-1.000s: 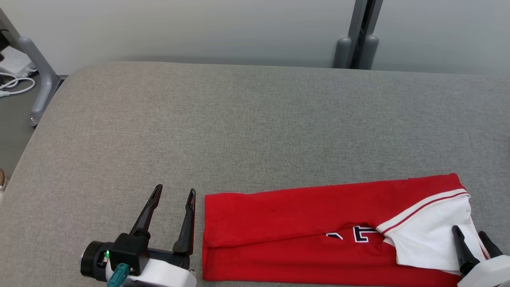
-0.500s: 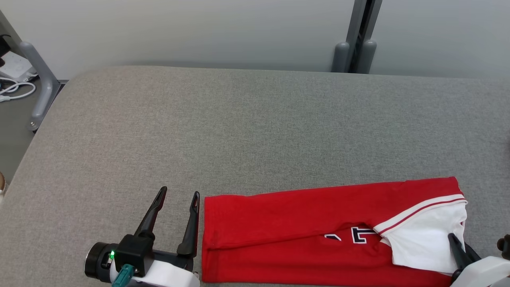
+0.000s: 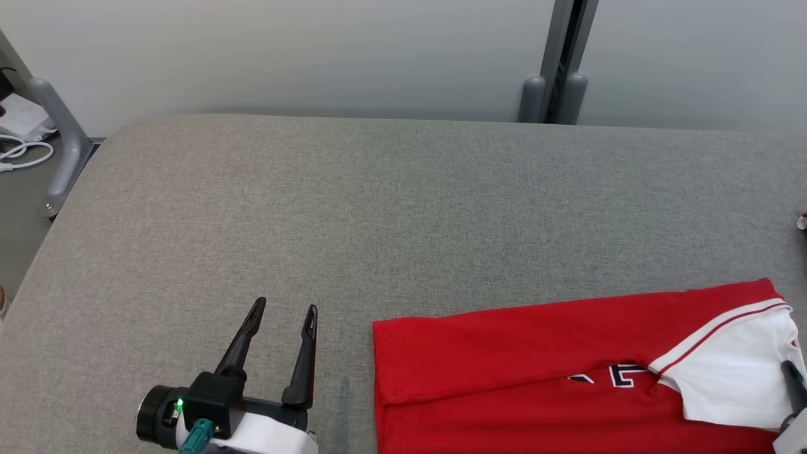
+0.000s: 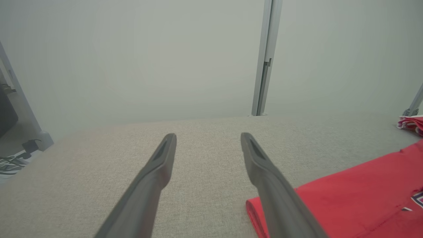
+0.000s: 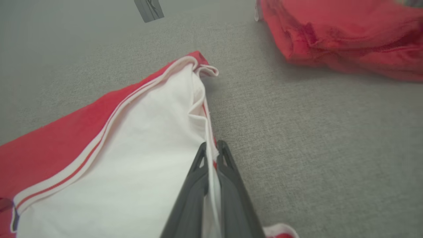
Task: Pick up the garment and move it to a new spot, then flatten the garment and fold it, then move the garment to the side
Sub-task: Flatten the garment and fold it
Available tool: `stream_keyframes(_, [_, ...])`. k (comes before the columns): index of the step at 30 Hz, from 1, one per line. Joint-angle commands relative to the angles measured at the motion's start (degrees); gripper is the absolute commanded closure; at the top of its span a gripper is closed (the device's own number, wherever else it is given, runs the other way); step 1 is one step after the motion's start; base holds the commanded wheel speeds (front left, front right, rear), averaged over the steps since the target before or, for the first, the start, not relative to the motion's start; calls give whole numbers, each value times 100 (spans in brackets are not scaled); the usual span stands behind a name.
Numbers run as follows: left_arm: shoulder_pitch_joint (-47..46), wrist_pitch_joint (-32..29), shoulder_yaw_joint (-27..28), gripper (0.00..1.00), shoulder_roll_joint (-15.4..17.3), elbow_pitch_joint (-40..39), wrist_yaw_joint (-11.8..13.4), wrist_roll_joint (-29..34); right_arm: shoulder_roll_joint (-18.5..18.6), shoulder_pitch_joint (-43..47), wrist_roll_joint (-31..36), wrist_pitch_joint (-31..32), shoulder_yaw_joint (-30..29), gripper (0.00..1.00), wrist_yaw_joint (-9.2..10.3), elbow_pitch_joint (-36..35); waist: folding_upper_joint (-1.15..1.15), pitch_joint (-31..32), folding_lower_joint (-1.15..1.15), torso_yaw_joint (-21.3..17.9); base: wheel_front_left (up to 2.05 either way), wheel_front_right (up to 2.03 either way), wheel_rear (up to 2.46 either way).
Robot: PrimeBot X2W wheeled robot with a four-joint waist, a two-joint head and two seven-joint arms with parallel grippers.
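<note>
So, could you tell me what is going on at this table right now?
The robot's right gripper is shut on the white edge of the folded red-and-white fabric garment, which lies flat on the grey cloth-covered table. Its left gripper is open beside the garment's other end, holding nothing. A second, folded red garment lies further off.

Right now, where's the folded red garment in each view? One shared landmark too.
Head view: garment lower right, running off the bottom edge.
Left wrist view: lower right corner.
Right wrist view: left half, its white sleeve edge pinched in the right gripper.
Shared landmark: second red garment, against the right edge in all three.
</note>
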State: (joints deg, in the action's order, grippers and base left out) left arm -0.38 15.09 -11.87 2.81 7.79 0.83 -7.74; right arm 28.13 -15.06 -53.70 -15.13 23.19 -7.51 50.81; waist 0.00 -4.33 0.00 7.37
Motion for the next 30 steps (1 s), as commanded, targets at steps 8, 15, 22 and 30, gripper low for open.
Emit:
stream_keyframes(8, [94, 0, 61, 0, 22, 10, 54, -74, 91, -22, -115, 3, 417, 100, 3, -84, 0, 170, 0, -55, 0, 0, 0])
stream_keyframes(15, [170, 0, 50, 0, 23, 18, 76, -118, 160, 62, -553, 185, 959, 100, 2, -818, 0, 345, 0, -186, 0, 0, 0])
stream_keyframes(22, [177, 0, 58, 0, 23, -9, 88, -145, 217, 159, -1348, 602, 1426, 100, 2, -2221, 0, 423, 0, -324, 0, 0, 0])
stream_keyframes(30, [156, 0, 16, 0, 23, 2, 128, -204, 43, 150, -1950, 982, 1752, 100, 2, -3333, 0, 436, 0, -369, 0, 0, 0])
